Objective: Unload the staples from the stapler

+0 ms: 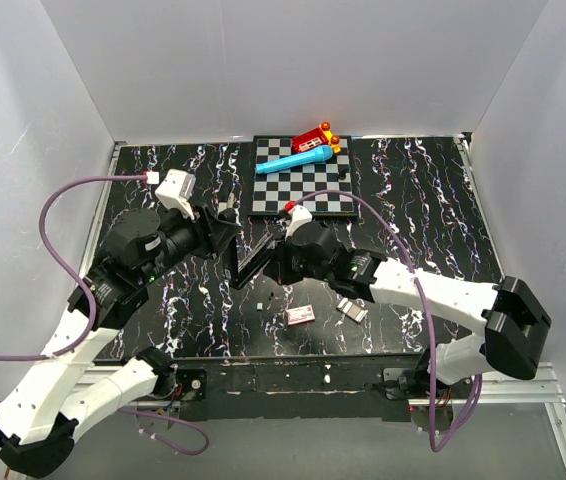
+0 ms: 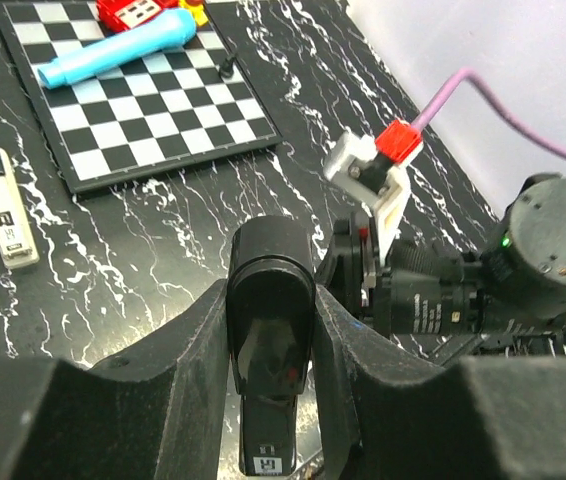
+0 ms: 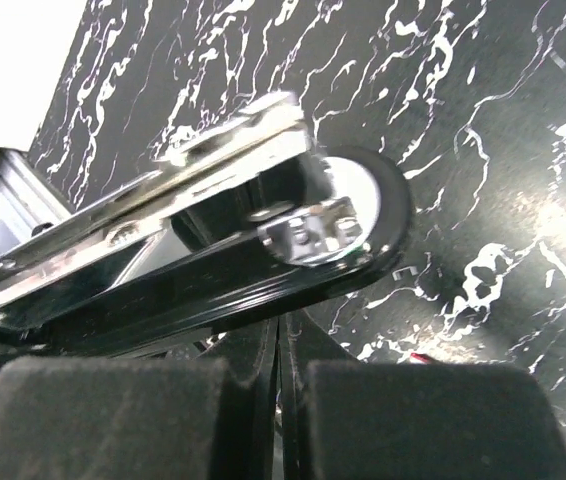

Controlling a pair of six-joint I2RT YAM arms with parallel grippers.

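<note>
One stapler (image 1: 253,262), one checkered board (image 1: 308,192), one blue tube (image 1: 298,161), one red toy (image 1: 313,138) and one white-and-red box (image 1: 300,314) are counted on the desk (image 1: 413,200).

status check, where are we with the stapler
Left hand shut on stapler. Right hand shut, close beside it. Staples and box lie aside, nothing blocking.

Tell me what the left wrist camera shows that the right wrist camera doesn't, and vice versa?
Left wrist only: black-and-white chequered board, light blue plastic tube, left end effector clamping the small dark grey-black desk stapler. Right wrist only: its silvery metal magazine, the shut fingers of the right end effector. Both: the stapler and black white-veined table.
</note>
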